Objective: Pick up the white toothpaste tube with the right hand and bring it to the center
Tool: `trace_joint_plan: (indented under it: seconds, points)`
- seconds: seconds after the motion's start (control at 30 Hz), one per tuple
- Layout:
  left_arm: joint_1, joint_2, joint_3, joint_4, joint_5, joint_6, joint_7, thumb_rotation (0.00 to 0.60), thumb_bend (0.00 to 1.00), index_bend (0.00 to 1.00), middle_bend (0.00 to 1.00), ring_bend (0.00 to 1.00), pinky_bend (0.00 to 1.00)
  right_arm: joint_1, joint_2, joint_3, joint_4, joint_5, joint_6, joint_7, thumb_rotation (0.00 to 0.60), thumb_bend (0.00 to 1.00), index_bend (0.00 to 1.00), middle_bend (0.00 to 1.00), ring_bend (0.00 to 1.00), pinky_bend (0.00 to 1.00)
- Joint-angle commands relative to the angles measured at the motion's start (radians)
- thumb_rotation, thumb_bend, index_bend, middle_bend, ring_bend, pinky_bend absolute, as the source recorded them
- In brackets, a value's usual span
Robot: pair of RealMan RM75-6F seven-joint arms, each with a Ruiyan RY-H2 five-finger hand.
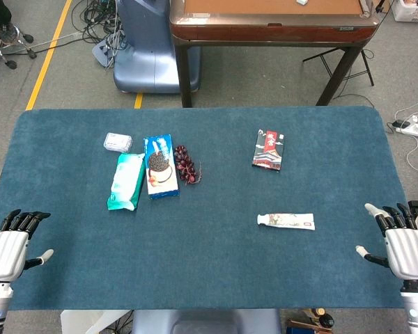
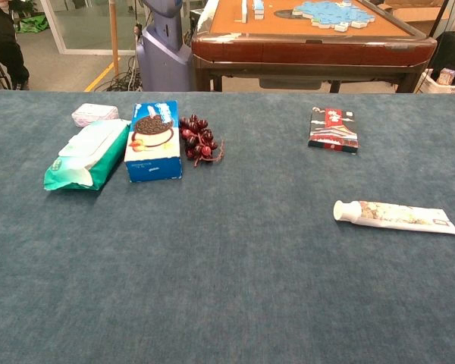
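The white toothpaste tube [image 1: 286, 221] [image 2: 395, 215] lies flat on the blue table cloth [image 1: 209, 264], right of centre, its cap pointing left. My right hand [image 1: 403, 243] hovers at the table's right front edge, fingers spread and holding nothing, well to the right of the tube. At the left front edge my left hand [image 1: 10, 243] is likewise spread and empty. Neither hand shows in the chest view.
A red and dark packet [image 1: 269, 149] lies behind the tube. On the left are a green wipes pack [image 1: 126, 181], a blue cookie box [image 1: 160, 165], a bunch of dark grapes [image 1: 186, 164] and a small clear packet [image 1: 118, 142]. A wooden table [image 1: 272, 28] stands beyond.
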Motion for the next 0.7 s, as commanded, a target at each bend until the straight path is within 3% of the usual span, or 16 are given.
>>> trace_joint_plan:
  seconds: [0.03, 0.23, 0.43, 0.57, 0.7]
  points:
    - [-0.002, -0.002, -0.001, 0.000, -0.009, -0.008, 0.005, 0.600, 0.05, 0.24, 0.27, 0.22, 0.11, 0.003, -0.003, 0.000, 0.002, -0.002, -0.004, 0.002, 0.600, 0.00, 0.20, 0.30, 0.18, 0.09]
    - [-0.004, -0.001, -0.003, -0.007, -0.009, -0.006, 0.015, 0.600, 0.05, 0.24, 0.27, 0.22, 0.11, 0.020, 0.009, -0.001, -0.022, -0.005, -0.039, 0.050, 0.600, 0.00, 0.20, 0.30, 0.18, 0.09]
    - [-0.002, 0.002, -0.001, -0.017, -0.014, -0.006, 0.024, 0.600, 0.05, 0.24, 0.27, 0.22, 0.11, 0.102, 0.076, 0.005, -0.081, -0.041, -0.152, 0.097, 0.600, 0.00, 0.20, 0.32, 0.18, 0.11]
    - [0.002, 0.004, 0.001, -0.021, -0.017, -0.001, 0.028, 0.600, 0.05, 0.24, 0.27, 0.22, 0.11, 0.175, 0.091, 0.027, -0.100, -0.049, -0.234, 0.072, 0.600, 0.03, 0.29, 0.41, 0.22, 0.15]
    - [0.008, 0.008, 0.003, -0.024, -0.021, 0.002, 0.030, 0.600, 0.05, 0.24, 0.27, 0.22, 0.11, 0.239, 0.081, 0.047, -0.102, -0.022, -0.319, 0.035, 0.600, 0.04, 0.34, 0.43, 0.22, 0.15]
